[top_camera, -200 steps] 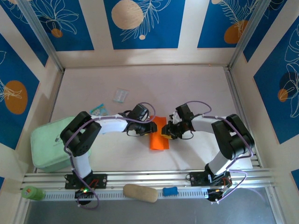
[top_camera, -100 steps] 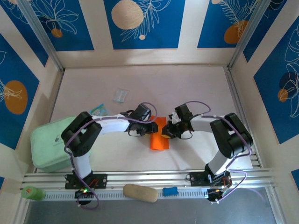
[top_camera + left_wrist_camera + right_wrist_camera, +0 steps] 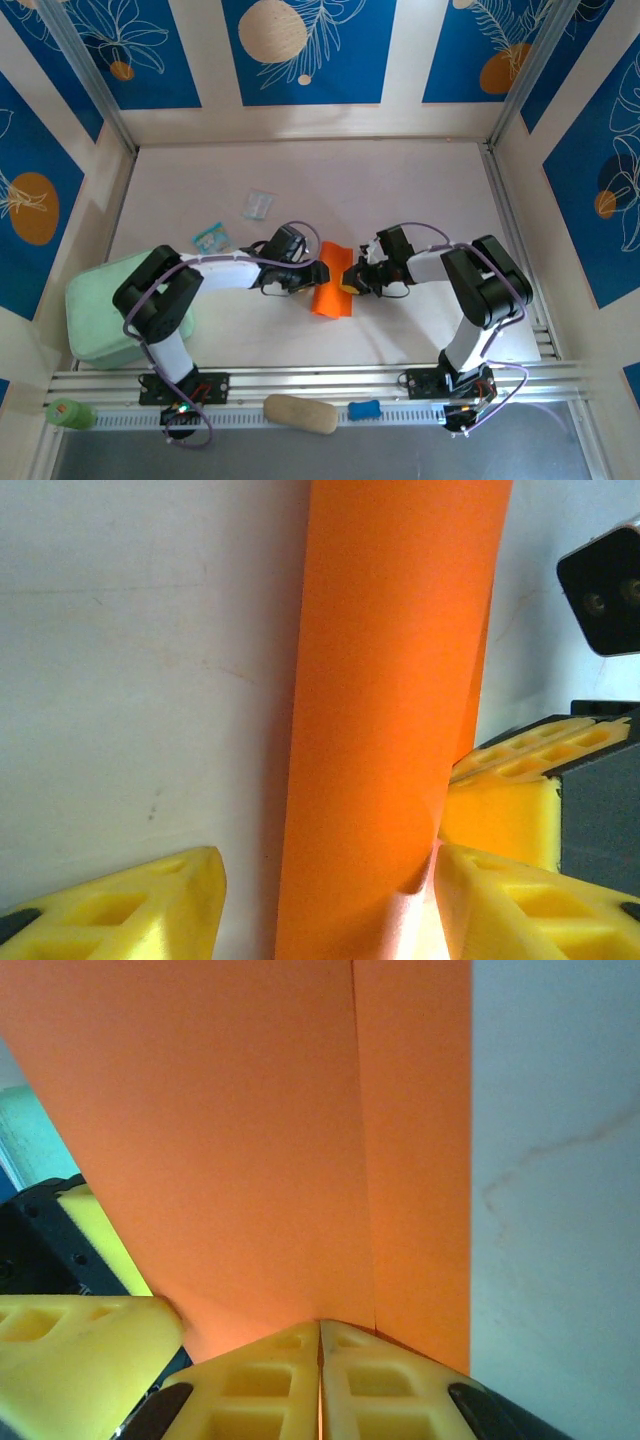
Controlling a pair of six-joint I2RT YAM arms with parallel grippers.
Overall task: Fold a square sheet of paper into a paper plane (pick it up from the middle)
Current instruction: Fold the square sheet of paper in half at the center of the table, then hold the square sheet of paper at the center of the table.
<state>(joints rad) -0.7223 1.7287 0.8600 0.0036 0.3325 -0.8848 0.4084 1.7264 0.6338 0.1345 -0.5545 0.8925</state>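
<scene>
Our worry here is the square sheet of paper [image 3: 333,284], already creased into a narrow orange strip near the middle of the desk [image 3: 400,180], a little toward the near edge. It bows upward instead of lying flat. The right gripper [image 3: 320,1348] has its jaws pressed together, and we judge it is nipping one long edge of the strip. The left gripper [image 3: 328,885] stands with jaws apart, the strip running between them. One of its fingers [image 3: 520,900] is already touching and denting the paper's edge. If that finger pushes on, or the right gripper pulls sideways, we think the thin paper could buckle, take a stray crease or slip out of the pinch, and the fold would run crooked. Both arms reach in low from their bases at the near edge, elbows swung outward and wrists turned inward, so the grippers face each other across the strip.
</scene>
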